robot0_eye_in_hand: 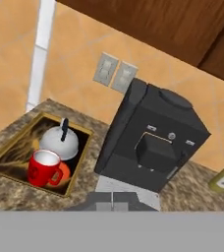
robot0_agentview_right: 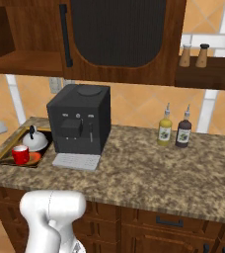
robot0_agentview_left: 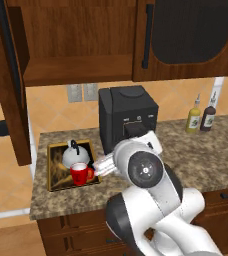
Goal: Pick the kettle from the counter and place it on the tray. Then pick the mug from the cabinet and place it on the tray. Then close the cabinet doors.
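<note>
The gold-rimmed tray (robot0_agentview_left: pixel 52 170) (robot0_agentview_right: pixel 6 153) (robot0_eye_in_hand: pixel 6 155) lies on the counter (robot0_agentview_left: pixel 196 150) left of the coffee machine. On it stand the silver kettle (robot0_agentview_left: pixel 75 157) (robot0_agentview_right: pixel 35 141) (robot0_eye_in_hand: pixel 59 143) and, in front of it, the red mug (robot0_agentview_left: pixel 79 174) (robot0_agentview_right: pixel 20 154) (robot0_eye_in_hand: pixel 43 168), both upright. My gripper (robot0_eye_in_hand: pixel 112 205) is shut and empty, back from the tray and above the counter's front. The white hand (robot0_agentview_left: pixel 103 165) shows just right of the mug. The cabinet (robot0_agentview_left: pixel 76 70) stands open on its left side: the left door (robot0_agentview_left: pixel 8 85) is swung out, the right door (robot0_agentview_left: pixel 186 35) (robot0_agentview_right: pixel 119 29) is shut.
A big black coffee machine (robot0_agentview_left: pixel 127 117) (robot0_agentview_right: pixel 80 118) (robot0_eye_in_hand: pixel 153 140) stands right of the tray, its grey drip plate (robot0_agentview_right: pixel 76 161) in front. Two bottles (robot0_agentview_left: pixel 201 116) (robot0_agentview_right: pixel 175 129) stand by the wall at the right. Wall switches (robot0_eye_in_hand: pixel 115 74) sit behind the machine. Two shakers (robot0_agentview_right: pixel 193 55) rest on a side shelf.
</note>
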{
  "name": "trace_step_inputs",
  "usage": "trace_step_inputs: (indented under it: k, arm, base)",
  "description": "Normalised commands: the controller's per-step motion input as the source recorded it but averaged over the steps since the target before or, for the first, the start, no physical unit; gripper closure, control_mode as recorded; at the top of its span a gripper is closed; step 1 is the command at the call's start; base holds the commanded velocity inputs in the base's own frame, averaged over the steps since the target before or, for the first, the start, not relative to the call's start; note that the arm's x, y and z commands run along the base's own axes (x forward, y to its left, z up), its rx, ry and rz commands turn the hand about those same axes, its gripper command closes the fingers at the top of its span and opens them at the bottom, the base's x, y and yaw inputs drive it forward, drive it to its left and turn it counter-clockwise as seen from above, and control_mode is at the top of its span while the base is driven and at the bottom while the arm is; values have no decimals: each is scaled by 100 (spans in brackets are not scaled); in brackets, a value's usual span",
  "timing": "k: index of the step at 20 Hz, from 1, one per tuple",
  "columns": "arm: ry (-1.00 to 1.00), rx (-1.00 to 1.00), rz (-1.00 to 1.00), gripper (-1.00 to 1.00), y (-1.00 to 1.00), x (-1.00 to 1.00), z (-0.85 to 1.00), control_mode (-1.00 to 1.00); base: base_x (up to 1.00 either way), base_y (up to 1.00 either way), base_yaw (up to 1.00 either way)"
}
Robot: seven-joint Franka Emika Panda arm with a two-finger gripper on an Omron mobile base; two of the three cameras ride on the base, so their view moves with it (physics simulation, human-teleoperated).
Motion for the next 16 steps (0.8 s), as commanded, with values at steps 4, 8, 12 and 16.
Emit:
trace_step_inputs:
  k: [4,8,12,16]
  arm:
    - [-25,-19,0,100,34,-12,-46,-100]
    - [-16,-20,0,100,35,-1,-52,-100]
    - [-5,-24,0,100,54,7,-55,-100]
    - [1,-31,-9,100,83,9,-36,-100]
  base:
    - [0,0,0]
    - [0,0,0]
    - [0,0,0]
    - [0,0,0]
